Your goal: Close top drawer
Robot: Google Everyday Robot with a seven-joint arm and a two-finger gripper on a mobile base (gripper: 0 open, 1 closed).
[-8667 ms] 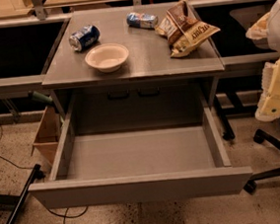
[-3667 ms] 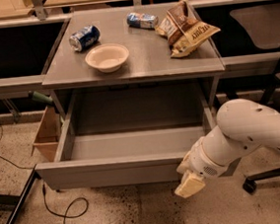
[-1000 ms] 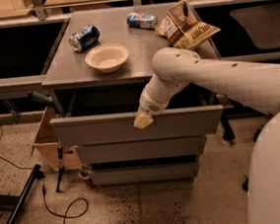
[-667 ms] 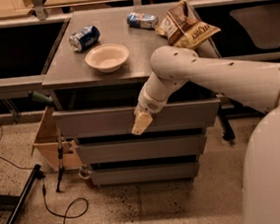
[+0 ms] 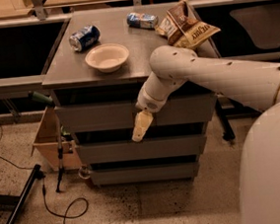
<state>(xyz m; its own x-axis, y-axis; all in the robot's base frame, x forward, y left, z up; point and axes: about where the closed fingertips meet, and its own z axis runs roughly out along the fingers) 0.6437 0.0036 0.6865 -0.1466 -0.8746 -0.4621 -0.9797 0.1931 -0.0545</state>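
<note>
**Gripper at mid-width of the top drawer front, push axis into the cabinet**

We take the cabinet (image 5: 126,70) as landmark. The top drawer (image 5: 96,117) sits in the cabinet's uppermost slot, just under its top. Its front looks about level with the two slimmer fronts (image 5: 109,151) below, so we judge it closed or nearly so. The long axis of this front runs side to side across the cabinet's full width. The gripper (image 5: 141,127) hangs tip-down before the front, near its mid-width, with its tip over the dark gap along the lower edge. The gripper is parted, but we cannot tell whether it touches the panel. The drawer lies straight behind the gripper, so any remaining push would go square to the front, into the cabinet. A mid-width contact should keep the drawer from skewing.
</note>
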